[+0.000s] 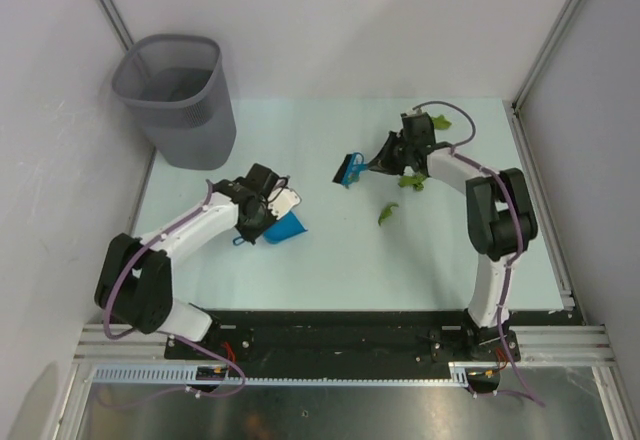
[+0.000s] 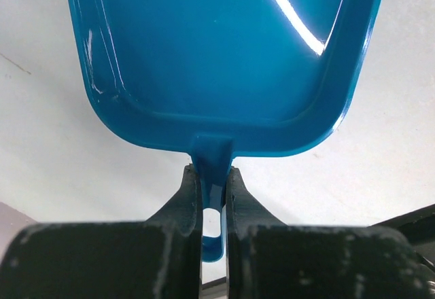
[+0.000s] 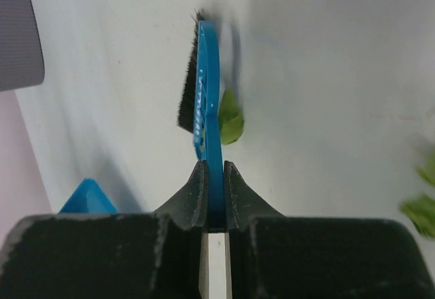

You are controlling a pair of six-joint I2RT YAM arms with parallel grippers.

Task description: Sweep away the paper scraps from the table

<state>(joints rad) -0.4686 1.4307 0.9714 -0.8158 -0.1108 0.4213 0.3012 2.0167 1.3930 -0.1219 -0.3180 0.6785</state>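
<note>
While the right claw (image 3: 213, 177) pinches the brush (image 3: 206, 95) tight, green paper scraps (image 1: 388, 213) lie scattered on the table (image 1: 330, 270).
Left claw (image 2: 213, 194) is clamped on the dustpan (image 2: 224, 54) stem, pan well apart from the brush. Sweeping well likely means bristles flat, drawing scraps leftward to the pan's lip. One scrap sits just beside the bristles; others lie near the right arm, toward the table's right edge. Open room lies between the arms.
</note>
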